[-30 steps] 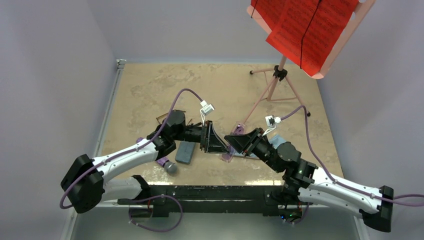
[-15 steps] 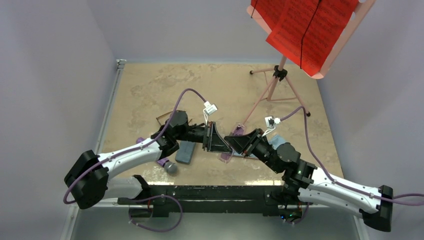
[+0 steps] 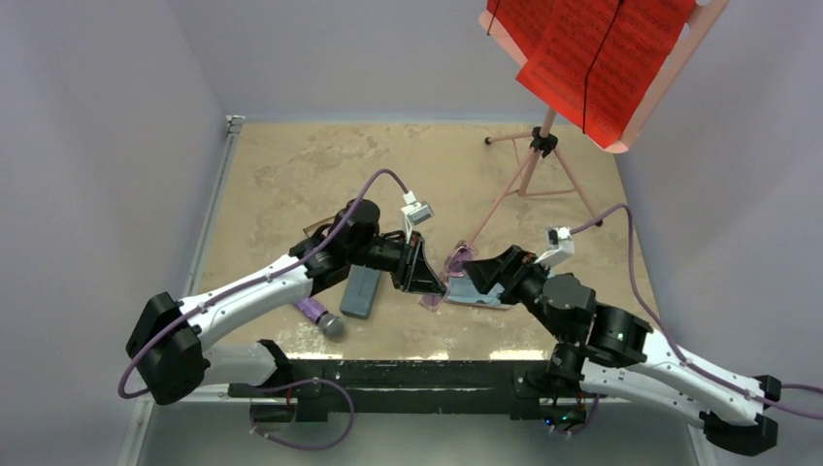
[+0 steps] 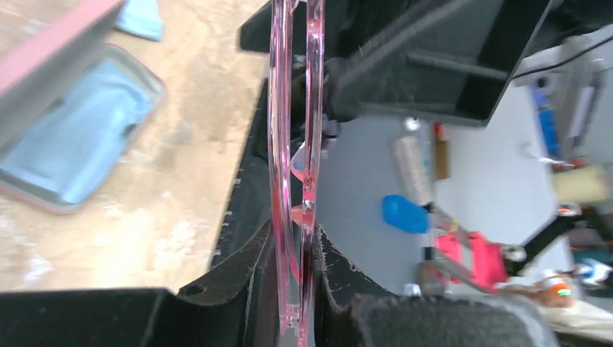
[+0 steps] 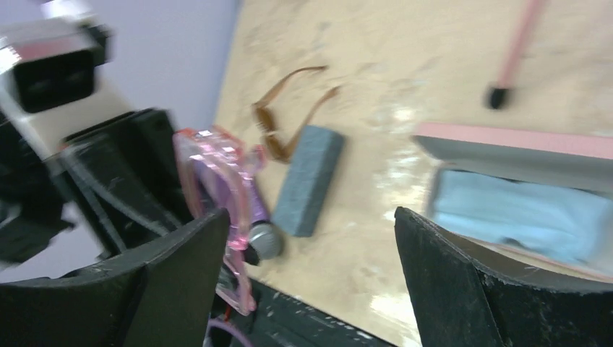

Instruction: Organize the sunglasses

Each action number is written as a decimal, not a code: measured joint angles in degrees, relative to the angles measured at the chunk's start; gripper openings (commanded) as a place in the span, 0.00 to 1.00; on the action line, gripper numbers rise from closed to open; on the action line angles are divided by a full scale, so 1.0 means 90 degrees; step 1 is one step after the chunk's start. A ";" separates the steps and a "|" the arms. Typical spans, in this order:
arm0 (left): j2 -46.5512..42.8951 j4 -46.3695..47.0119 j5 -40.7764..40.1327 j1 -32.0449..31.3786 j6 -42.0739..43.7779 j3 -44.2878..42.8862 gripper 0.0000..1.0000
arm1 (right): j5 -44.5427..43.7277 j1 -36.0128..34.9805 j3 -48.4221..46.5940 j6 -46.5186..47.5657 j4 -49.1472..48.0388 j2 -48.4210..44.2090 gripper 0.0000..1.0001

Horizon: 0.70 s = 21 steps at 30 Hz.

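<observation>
- Sunglasses: the pink glasses [image 4: 279, 144] are folded flat and stand on edge, pinched in the left gripper [image 4: 295, 249]. Its jaws are drawn narrow, one pad on each side of the frame.
- That pair hangs clear of the table [image 3: 291, 165], over its near half, about midway between the left and right edges.
- The right gripper [image 5: 311, 231] faces the pair from the right, just beside it. Its jaws are spread wide with nothing between them.
- One of its fingers [image 5: 181, 282] sits right against the far lens of the pink frame; I cannot tell whether they touch.
- The brown glasses [image 5: 269, 134] lie on the table toward the left edge with their temple arms spread open. They are well apart from both grippers' fingers.
- They lie right by the far end of the grey case [image 5: 307, 181]; I cannot make out whether they touch it.
- The grey case is closed and lies flat, just left of the left gripper.
- A purple tube [image 3: 318, 316] with a grey cap lies by the case's near end, close to the near edge.
- The pink case [image 4: 43, 43] lies open on the table below the right gripper, lid raised, with a light blue cloth [image 4: 72, 137] inside.
- A stand [image 3: 529, 170] with red sheets has its feet near the far right corner.
</observation>
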State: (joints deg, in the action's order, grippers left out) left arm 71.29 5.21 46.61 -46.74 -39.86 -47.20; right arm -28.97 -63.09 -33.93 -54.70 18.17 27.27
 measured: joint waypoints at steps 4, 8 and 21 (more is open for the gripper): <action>0.0226 -0.1477 -0.0648 -0.0005 0.1537 -0.0780 0.00 | -0.1141 0.0012 -0.0831 -0.1069 0.2239 0.0029 0.94; 0.0697 -0.2266 -0.1450 -0.0027 0.2662 -0.1324 0.00 | -0.2069 0.0024 -0.1523 -0.2385 0.4500 0.0036 0.95; 0.2919 -0.4524 -0.1498 -0.0784 0.6142 -0.3563 0.00 | -0.2844 0.0068 -0.1302 -0.2747 0.5503 -0.1207 0.95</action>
State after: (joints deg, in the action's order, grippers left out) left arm 97.56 -35.51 33.12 -53.80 15.42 -79.26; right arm -54.57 -62.48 -45.65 -79.42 67.70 16.40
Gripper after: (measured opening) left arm 0.235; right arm 0.949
